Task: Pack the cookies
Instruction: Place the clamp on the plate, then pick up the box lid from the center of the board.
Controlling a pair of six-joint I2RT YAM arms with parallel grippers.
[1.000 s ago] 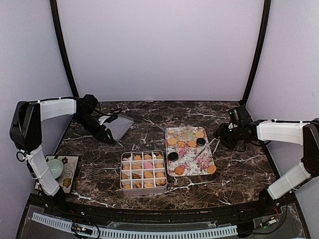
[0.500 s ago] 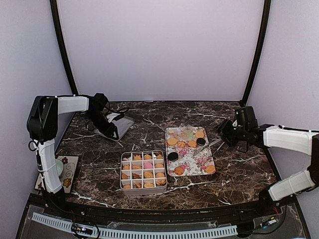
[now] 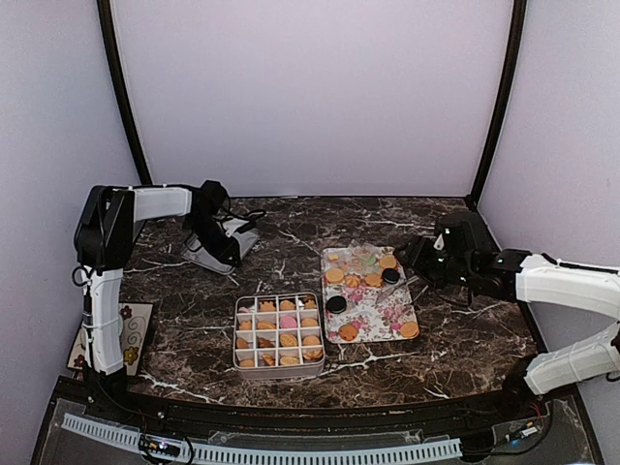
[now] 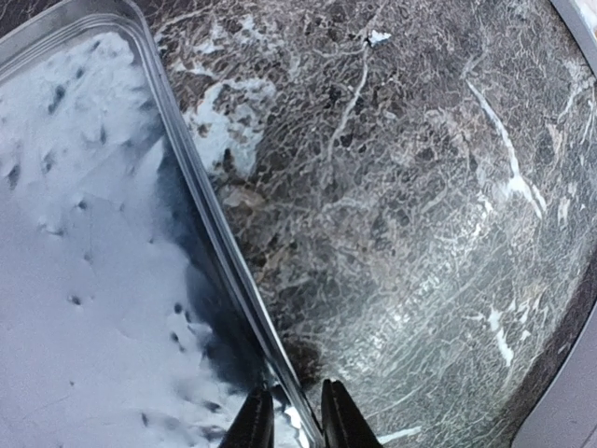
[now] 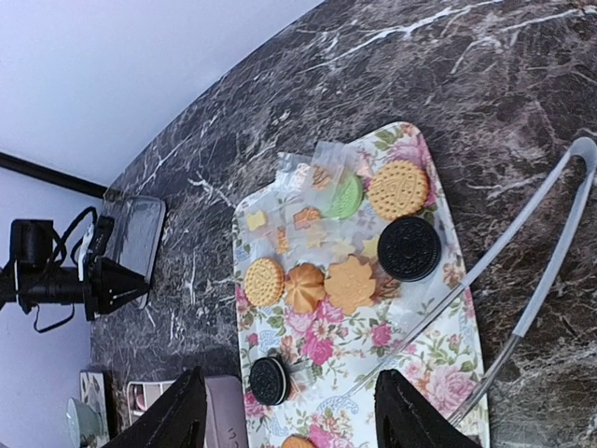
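Dark marbled table (image 3: 465, 329) carries a divided tin (image 3: 279, 372) with cookies (image 3: 289, 340) in its cells, and more lie loose on the flowered tray (image 5: 322, 347) beside it. At far left, the left gripper (image 4: 297, 425) is closing on the rim of a shiny lid (image 4: 93, 233). The right gripper (image 5: 294, 420) hangs released over the tray, where metal tongs (image 5: 486, 252) lie across its edge.
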